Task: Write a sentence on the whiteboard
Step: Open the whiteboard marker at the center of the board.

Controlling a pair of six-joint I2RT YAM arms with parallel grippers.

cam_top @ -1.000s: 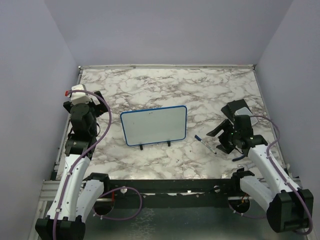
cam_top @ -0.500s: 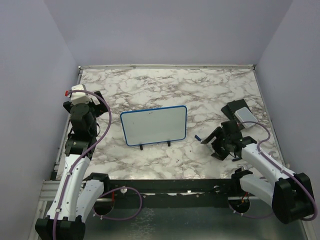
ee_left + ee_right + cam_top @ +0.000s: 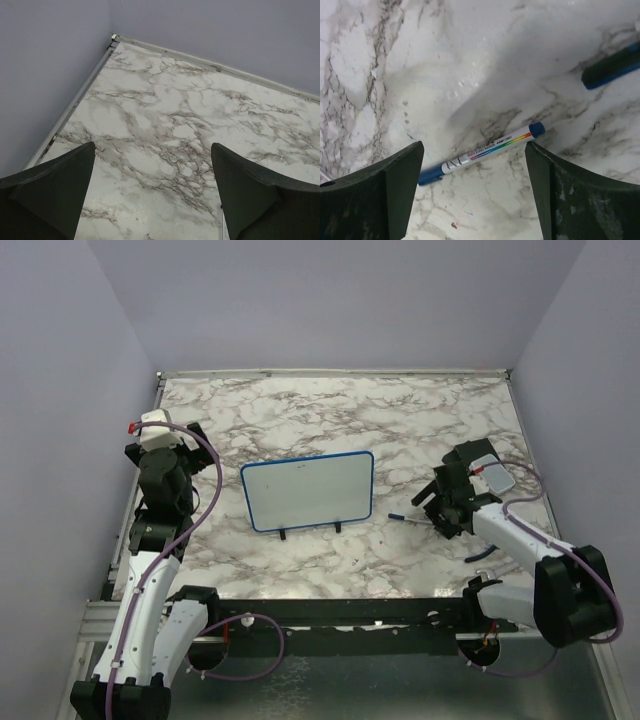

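A white marker with blue ends lies flat on the marble surface near its right edge. A grey-padded dark block lies close by.

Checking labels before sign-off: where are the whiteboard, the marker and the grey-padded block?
whiteboard [image 3: 308,490], top external view, middle of its white face.
marker [image 3: 485,150], right wrist view, mid-barrel on the rainbow print.
grey-padded block [image 3: 498,478], top external view, on the pale pad.

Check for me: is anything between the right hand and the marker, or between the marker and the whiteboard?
Nothing visible. The right hand is open directly over the marker, which lies on the marble table. A dark blue piece lies apart, off to one side. Only bare tabletop separates marker and whiteboard.
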